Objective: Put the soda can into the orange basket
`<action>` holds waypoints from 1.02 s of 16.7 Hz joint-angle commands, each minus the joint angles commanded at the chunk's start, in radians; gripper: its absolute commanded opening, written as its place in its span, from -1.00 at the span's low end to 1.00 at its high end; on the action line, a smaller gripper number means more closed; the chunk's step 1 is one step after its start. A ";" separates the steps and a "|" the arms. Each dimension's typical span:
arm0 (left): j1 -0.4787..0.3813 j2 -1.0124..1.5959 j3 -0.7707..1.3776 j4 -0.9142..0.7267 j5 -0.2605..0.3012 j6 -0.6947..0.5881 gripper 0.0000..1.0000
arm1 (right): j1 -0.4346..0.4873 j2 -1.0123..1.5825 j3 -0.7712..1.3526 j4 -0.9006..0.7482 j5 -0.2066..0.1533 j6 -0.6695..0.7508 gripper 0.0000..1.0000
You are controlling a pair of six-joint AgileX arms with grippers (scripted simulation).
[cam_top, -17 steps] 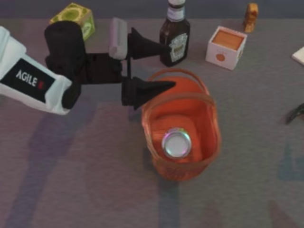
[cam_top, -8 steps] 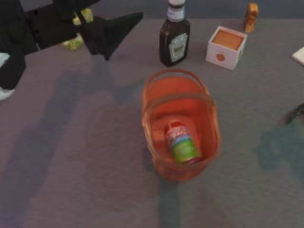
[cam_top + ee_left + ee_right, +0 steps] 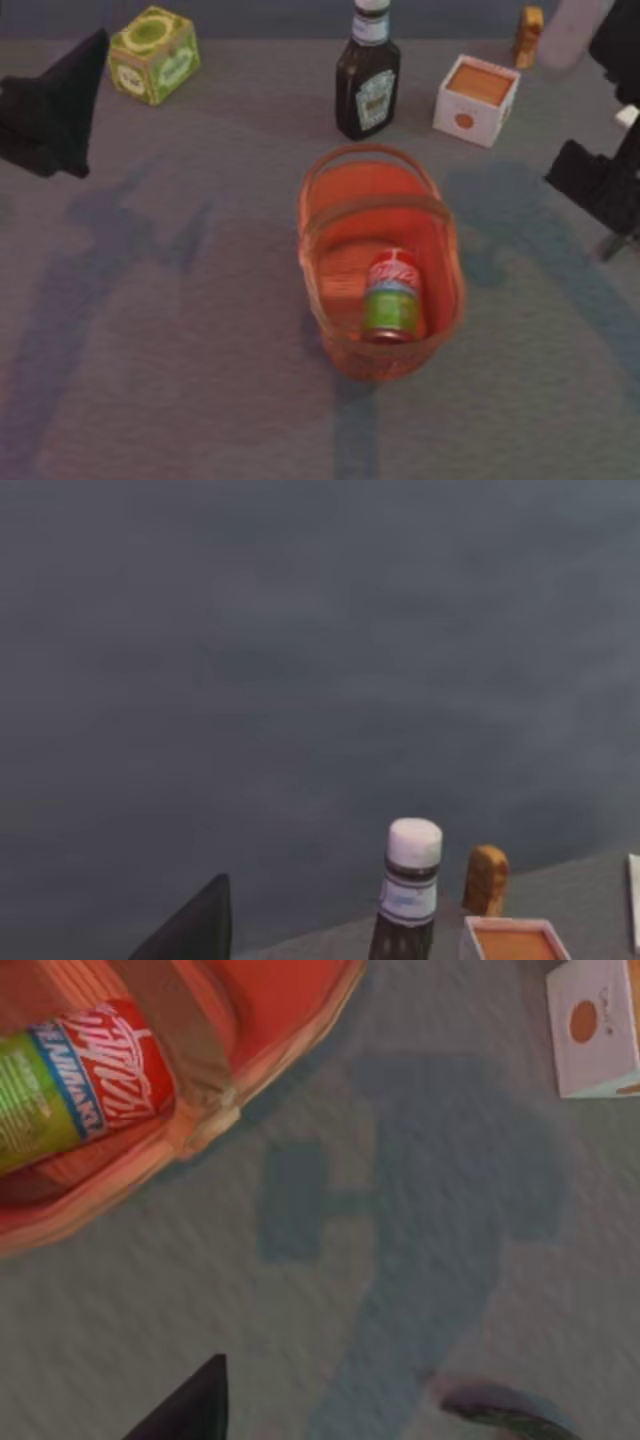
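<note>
You are looking down on a grey, cloth-like counter [image 3: 180, 380] crossed by soft arm shadows; beyond its far edge the room is a plain dark grey backdrop. At the middle sits the orange basket [image 3: 440, 240], and the soda can [image 3: 391, 296] lies on its side inside it, on the ribbed floor toward the near end, under the arched handle. Along the far edge, left to right, stand a green and yellow box [image 3: 153, 54], a tall dark sauce bottle [image 3: 367, 80], a white box with an orange top [image 3: 477, 98] and a small amber figure [image 3: 528, 35]. Your left pincer [image 3: 55, 110] hangs at the far left edge, your right pincer [image 3: 600, 185] at the right edge; neither holds anything, but you cannot tell how far either is parted. The near half of the counter lies open on both sides of the basket.
</note>
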 joint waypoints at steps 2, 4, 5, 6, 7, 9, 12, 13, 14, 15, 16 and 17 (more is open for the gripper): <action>0.026 -0.219 -0.127 -0.105 -0.116 0.009 1.00 | 0.058 0.213 0.215 -0.144 0.003 -0.088 1.00; 0.048 -0.419 -0.247 -0.200 -0.222 0.025 1.00 | 0.111 0.409 0.415 -0.274 0.005 -0.167 1.00; 0.056 -0.506 -0.300 -0.240 -0.267 0.035 1.00 | 0.136 0.498 0.506 -0.332 0.006 -0.203 1.00; 0.064 -0.585 -0.349 -0.276 -0.309 0.046 1.00 | 0.159 0.580 0.591 -0.386 0.006 -0.237 1.00; 0.070 -0.660 -0.396 -0.310 -0.349 0.058 1.00 | 0.181 0.654 0.668 -0.435 0.006 -0.268 1.00; 0.080 -0.775 -0.473 -0.362 -0.415 0.082 1.00 | 0.218 0.775 0.795 -0.516 0.005 -0.320 1.00; 0.089 -0.871 -0.544 -0.407 -0.478 0.108 1.00 | 0.253 0.879 0.904 -0.589 0.004 -0.368 1.00; 0.090 -0.883 -0.555 -0.414 -0.487 0.112 1.00 | 0.258 0.893 0.918 -0.600 0.003 -0.375 1.00; 0.091 -0.888 -0.559 -0.416 -0.491 0.113 1.00 | 0.260 0.898 0.923 -0.603 0.003 -0.377 1.00; 0.091 -0.888 -0.559 -0.416 -0.491 0.113 1.00 | 0.260 0.898 0.923 -0.603 0.003 -0.377 1.00; 0.091 -0.888 -0.559 -0.416 -0.491 0.113 1.00 | 0.260 0.898 0.923 -0.603 0.003 -0.377 1.00; 0.091 -0.888 -0.559 -0.416 -0.491 0.113 1.00 | 0.260 0.898 0.923 -0.603 0.003 -0.377 1.00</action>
